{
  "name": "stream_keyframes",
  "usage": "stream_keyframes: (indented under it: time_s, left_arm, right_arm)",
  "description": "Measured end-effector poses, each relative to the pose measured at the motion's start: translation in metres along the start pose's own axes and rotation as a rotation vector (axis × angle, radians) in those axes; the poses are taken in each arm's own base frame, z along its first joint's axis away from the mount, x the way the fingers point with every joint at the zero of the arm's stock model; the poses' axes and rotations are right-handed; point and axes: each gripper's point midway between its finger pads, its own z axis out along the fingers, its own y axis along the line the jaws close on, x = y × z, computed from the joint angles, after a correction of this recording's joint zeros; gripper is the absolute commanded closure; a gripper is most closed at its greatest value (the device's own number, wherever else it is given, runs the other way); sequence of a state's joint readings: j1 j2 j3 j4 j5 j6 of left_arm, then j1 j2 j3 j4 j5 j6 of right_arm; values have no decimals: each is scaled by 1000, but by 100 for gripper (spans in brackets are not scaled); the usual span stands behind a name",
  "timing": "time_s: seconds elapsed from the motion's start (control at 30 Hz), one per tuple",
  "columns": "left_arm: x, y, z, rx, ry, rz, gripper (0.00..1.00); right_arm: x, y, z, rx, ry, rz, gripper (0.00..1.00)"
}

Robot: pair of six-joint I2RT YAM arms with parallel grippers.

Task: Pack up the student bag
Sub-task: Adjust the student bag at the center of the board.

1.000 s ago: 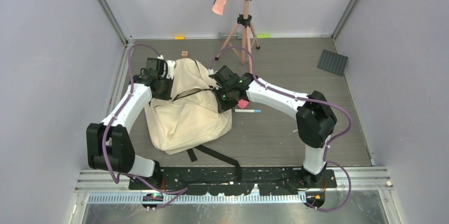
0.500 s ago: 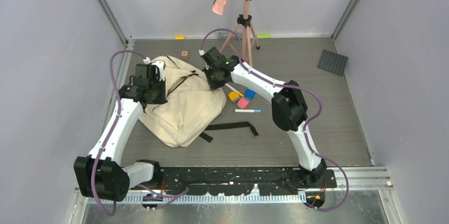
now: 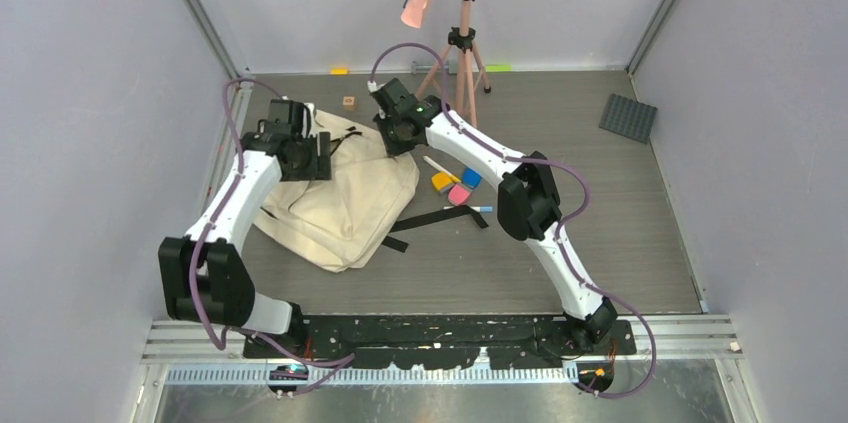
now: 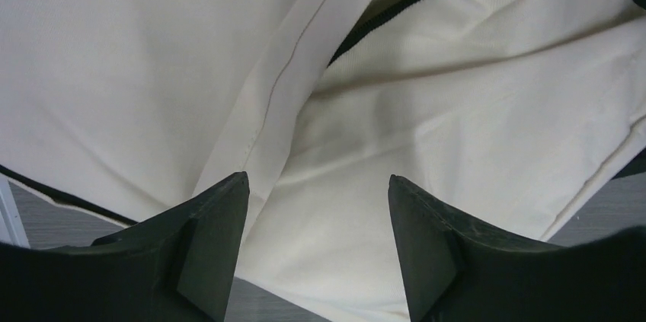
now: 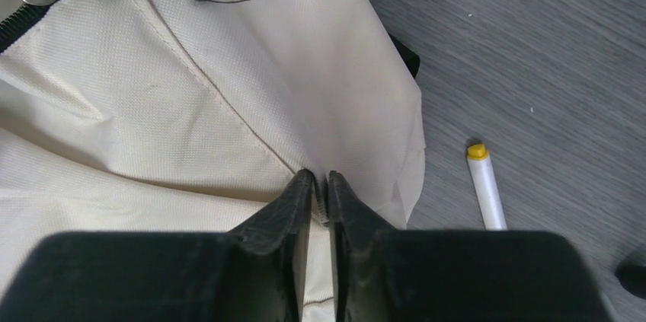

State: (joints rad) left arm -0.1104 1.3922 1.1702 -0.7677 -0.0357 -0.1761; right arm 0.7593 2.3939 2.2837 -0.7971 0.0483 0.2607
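- The student bag [image 3: 340, 203] lies flat on the grey surface [image 3: 600, 233], left of the middle of the top view. It is big, soft and cream.
- The left pincer [image 3: 316, 155] sits over the bag's upper left part. In its own camera the left pincer [image 4: 318, 208] is wide open, with nothing held. Only the bag's cloth [image 4: 457, 109] and a black zip [image 4: 381, 21] show below it.
- The right pincer [image 3: 397, 135] is at the bag's upper right corner. In its own camera the right pincer [image 5: 320, 185] is almost closed, with just a thin slit. It pinches a fold of the bag's cloth [image 5: 152, 109] near the edge.
- A white marker [image 5: 486, 189] with a yellow cap lies on the surface just right of that corner.
- Three small blocks, orange [image 3: 441, 182], pink [image 3: 459, 194] and blue [image 3: 471, 178], sit together right of the bag.
- A black strap [image 3: 440, 220] lies below the blocks.
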Motion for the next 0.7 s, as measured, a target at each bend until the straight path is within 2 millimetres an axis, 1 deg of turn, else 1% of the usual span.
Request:
stream_keyframes:
  time_s: [0.07,0.13,0.2,0.3,0.47,0.57,0.6,0.67,0.7]
  left_arm:
    - [-2,2,10,-17,12,0,30]
    - [-3,5,20,-35,21,0,32]
    - [-5,9,31,-61,27,0,35]
    - [-11,13,42,-94,17,-3,40]
    - [-23,24,50,-160,-14,-1,43]
    - [-26,30,54,-193,-22,7,44]
    - [-26,31,55,-201,-20,11,45]
    - [-24,36,57,-221,-9,21,50]
    - [-23,39,59,-232,-3,25,57]
  right_arm:
    - [0,-2,1,7,-2,0,70]
    - [0,-4,-1,14,-5,4,67]
    - [-1,-5,-7,16,-17,7,63]
    - [-4,-5,-23,15,-33,12,60]
    - [-20,-3,-61,-4,-98,35,57]
    - [-27,-1,-76,-14,-129,44,57]
    - [-28,-1,-80,-16,-136,46,56]
    - [-27,-1,-83,-18,-140,49,53]
    - [-26,-1,-82,-18,-139,51,49]
